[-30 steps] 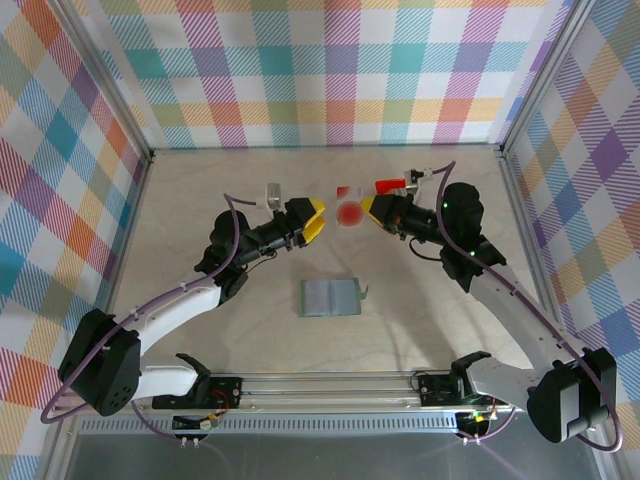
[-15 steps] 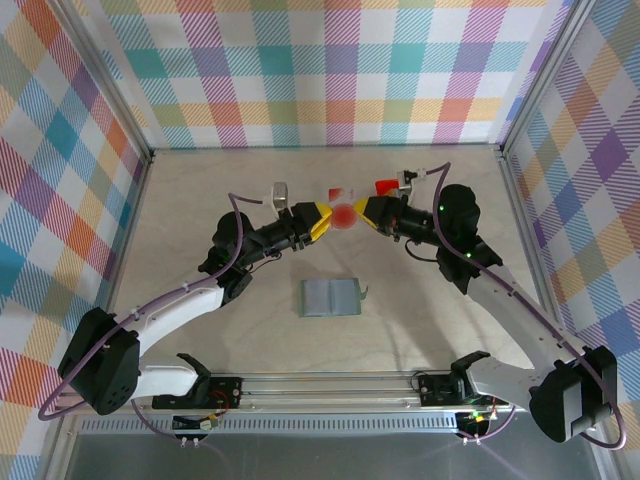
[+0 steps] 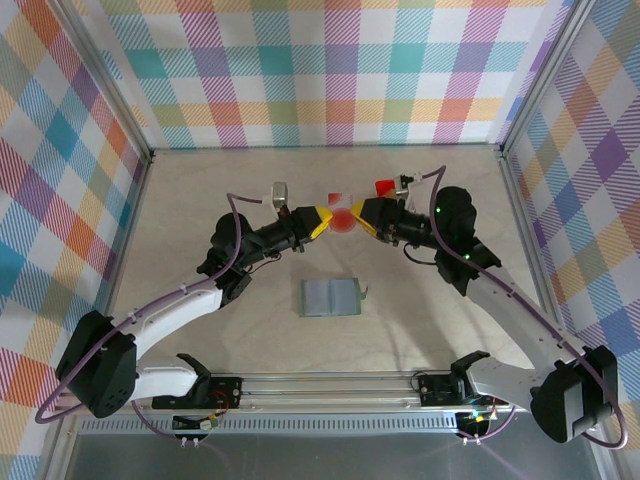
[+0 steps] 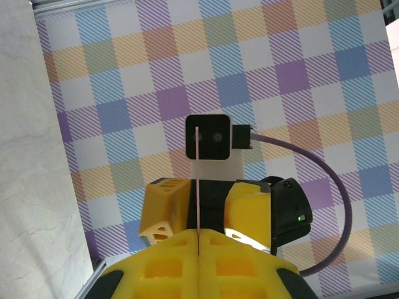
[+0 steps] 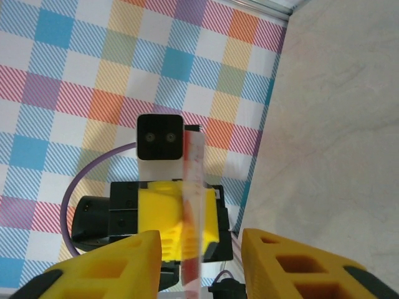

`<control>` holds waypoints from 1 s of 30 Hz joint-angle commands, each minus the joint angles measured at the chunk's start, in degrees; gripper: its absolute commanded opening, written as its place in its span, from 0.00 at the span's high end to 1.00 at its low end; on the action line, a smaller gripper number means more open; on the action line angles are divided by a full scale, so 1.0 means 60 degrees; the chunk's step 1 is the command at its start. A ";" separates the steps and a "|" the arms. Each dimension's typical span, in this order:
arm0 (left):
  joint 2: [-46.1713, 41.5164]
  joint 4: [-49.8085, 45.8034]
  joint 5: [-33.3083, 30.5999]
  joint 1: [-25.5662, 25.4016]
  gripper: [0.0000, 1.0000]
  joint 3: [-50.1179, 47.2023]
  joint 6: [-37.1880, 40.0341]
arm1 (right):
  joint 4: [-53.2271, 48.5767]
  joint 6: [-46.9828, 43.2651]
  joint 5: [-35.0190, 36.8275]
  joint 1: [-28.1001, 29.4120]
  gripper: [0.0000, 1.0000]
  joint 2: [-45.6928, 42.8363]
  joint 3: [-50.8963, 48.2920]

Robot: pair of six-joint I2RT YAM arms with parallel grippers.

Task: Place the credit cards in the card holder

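We see the small flat grey-green bifold card holder (image 3: 330,298) lying opened out on the pale marbled worktop (image 3: 200,200), near its middle and between the two arms. A small tab juts from its right edge. Whether its slots hold anything we cannot tell from above.

A thin pale credit card with a round red mark (image 3: 343,216) is well apart from the holder, farther back, held level with its face turned up. From both wrists we see it almost edge-on.

Both arms reach forward and inward with their elbows bowed outward, and their yellow-fingered hands meet tip to tip at the card. The left hand (image 3: 326,218) is clamped on the card's edge, its fingers pressed together with the card between them. The right hand (image 3: 362,211) faces it with its fingers parted, one on each side of the card and a clear gap at each.
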 commanded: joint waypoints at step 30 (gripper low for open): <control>-0.0352 -0.0671 -0.0077 -0.0006 0.42 0.0036 0.0502 | -0.2017 -0.1456 -0.0881 0.0013 1.00 0.0243 0.0694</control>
